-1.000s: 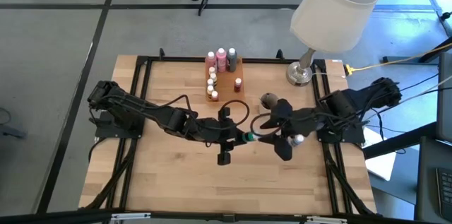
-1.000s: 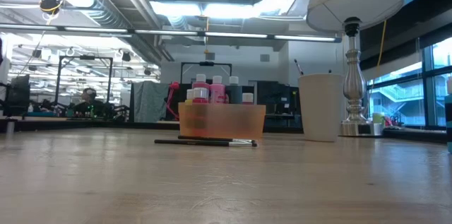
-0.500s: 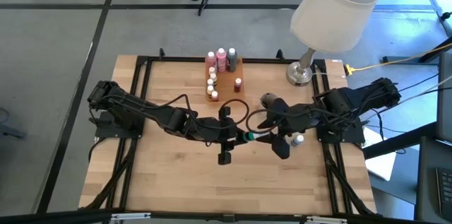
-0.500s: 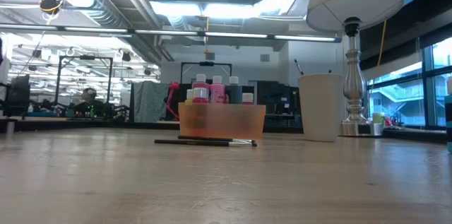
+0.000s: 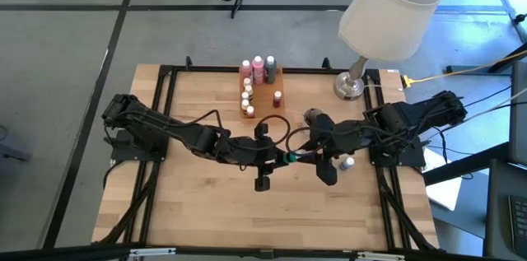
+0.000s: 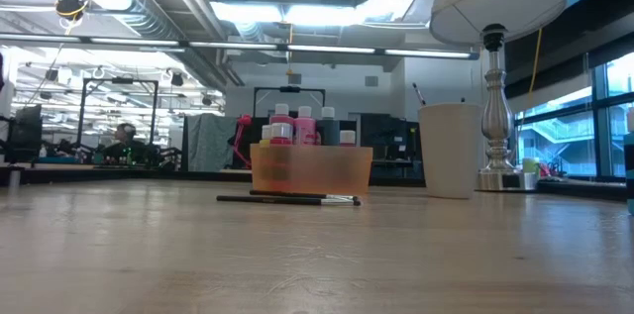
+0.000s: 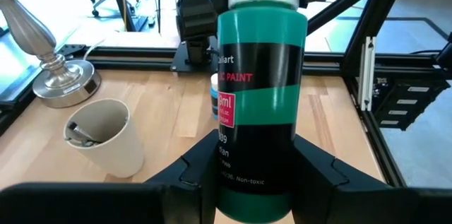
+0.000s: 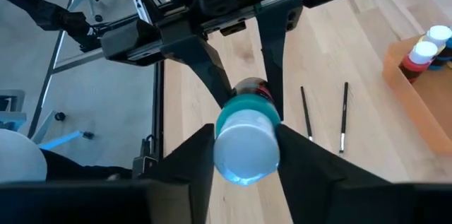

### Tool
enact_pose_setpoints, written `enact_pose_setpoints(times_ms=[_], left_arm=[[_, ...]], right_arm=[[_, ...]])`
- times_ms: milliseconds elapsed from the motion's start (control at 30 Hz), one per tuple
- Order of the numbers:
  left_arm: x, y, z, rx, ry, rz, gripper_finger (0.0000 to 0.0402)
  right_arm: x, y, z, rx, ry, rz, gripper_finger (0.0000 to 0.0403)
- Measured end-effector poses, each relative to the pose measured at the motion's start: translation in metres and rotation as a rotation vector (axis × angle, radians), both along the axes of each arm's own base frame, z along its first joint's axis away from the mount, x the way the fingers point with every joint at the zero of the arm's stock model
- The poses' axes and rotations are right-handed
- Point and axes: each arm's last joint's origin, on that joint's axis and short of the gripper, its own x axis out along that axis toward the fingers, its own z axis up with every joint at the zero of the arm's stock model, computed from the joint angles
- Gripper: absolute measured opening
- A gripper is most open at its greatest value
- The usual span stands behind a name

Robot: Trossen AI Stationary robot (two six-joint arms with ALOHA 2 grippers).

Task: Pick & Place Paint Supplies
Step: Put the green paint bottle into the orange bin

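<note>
As before, green bottle (image 7: 258,104) between both fingers

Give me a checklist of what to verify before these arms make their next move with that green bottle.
1. Left end effector clamps the green bottle by its body: ok.
2. Right end effector closes on the bottle's white cap, touching both sides: ok.
3. Bottle held above the table, not resting: ok.
4. Orange tray holds paint bottles: ok.
5. Two brushes lie flat on the table: ok.
6. Right grip firm enough alone: cannot tell.
</note>
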Motion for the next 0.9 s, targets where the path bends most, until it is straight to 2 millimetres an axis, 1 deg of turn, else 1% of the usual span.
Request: enact_pose_setpoints(times_ms=[67, 133, 300, 367, 533, 833, 900], left_arm=[[0.0000, 0.0001, -0.0002, -0.001, 0.001, 0.004, 0.0120], [0.0000, 0.0002, -0.0002, 0.000, 0.001, 0.007, 0.0120], [-0.0001, 0.0001, -0.0002, 0.008, 0.001, 0.009, 0.0120], [-0.0002, -0.0001, -0.0003, 0.010, 0.002, 0.008, 0.0120], [-0.0009, 0.0000, -0.0026, 0.013, 0.019, 0.011, 0.0120], [-0.0011, 0.0001, -0.0031, 0.005, 0.023, 0.020, 0.0120], [-0.0013, 0.0002, -0.0035, -0.009, 0.026, 0.027, 0.0126]], right_arm=[[-0.0001, -0.0001, -0.0002, -0.001, 0.002, 0.000, 0.0131], [-0.0001, -0.0001, -0.0002, -0.002, 0.002, 0.001, 0.0128], [0.0011, 0.0006, -0.0014, -0.007, 0.007, 0.008, 0.0150], [0.0018, 0.0010, -0.0025, -0.008, 0.013, 0.011, 0.0151], [0.0064, 0.0031, -0.0077, -0.026, 0.037, 0.029, 0.0119], [0.0079, 0.0038, -0.0098, -0.032, 0.048, 0.037, 0.0119], [0.0080, 0.0039, -0.0100, -0.033, 0.050, 0.037, 0.0119]])
